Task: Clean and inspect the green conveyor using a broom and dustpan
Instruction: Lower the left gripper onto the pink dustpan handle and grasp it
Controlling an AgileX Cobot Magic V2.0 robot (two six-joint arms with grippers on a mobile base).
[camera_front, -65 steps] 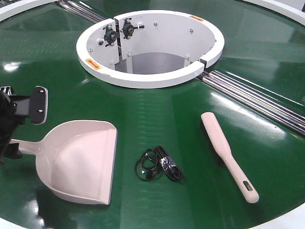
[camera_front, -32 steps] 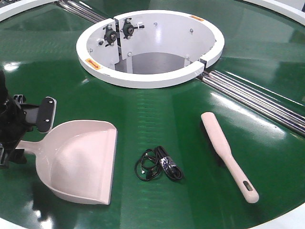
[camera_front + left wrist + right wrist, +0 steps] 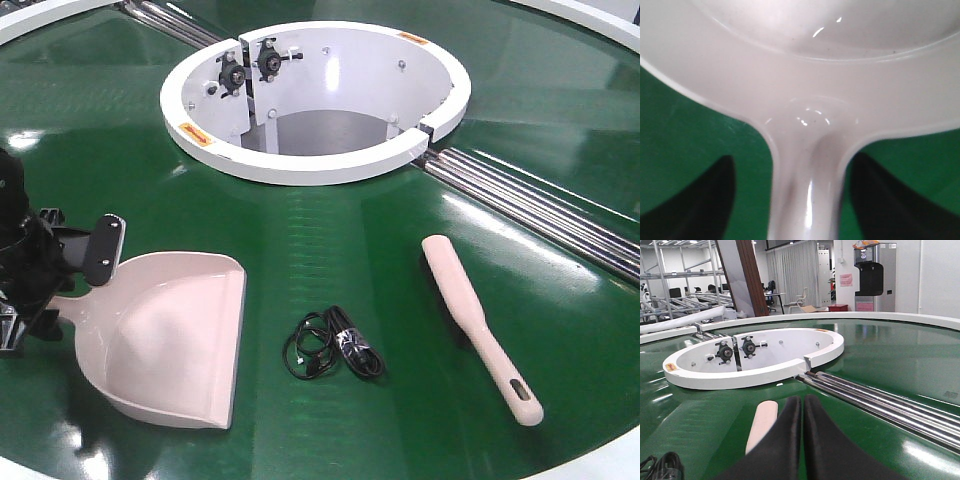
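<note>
Dustpan (image 3: pixel 175 340): glossy pale pink plastic scoop with curved walls, laid at the left of the green conveyor (image 3: pixel 330 240). Its handle is straddled by the left gripper (image 3: pixel 805 200), whose fingers (image 3: pixel 705 200) are held apart, with green belt seen on either side.
Broom (image 3: pixel 478 322): slim, with a slotted handle, laid at the right and surrounded by open belt.
Right gripper (image 3: pixel 802 440): jaws pressed together, nothing held.
White ring (image 3: pixel 330 165): stickers cannot be read.

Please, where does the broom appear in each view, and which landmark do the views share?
Exterior front-facing: the broom lies right of centre, handle toward the bottom edge.
Left wrist: not in it.
Right wrist: only its pale rounded end, low and left of centre, beside the right fingers.
Shared landmark: the green conveyor, in all three; the white ring only in the front and right wrist views.
</note>
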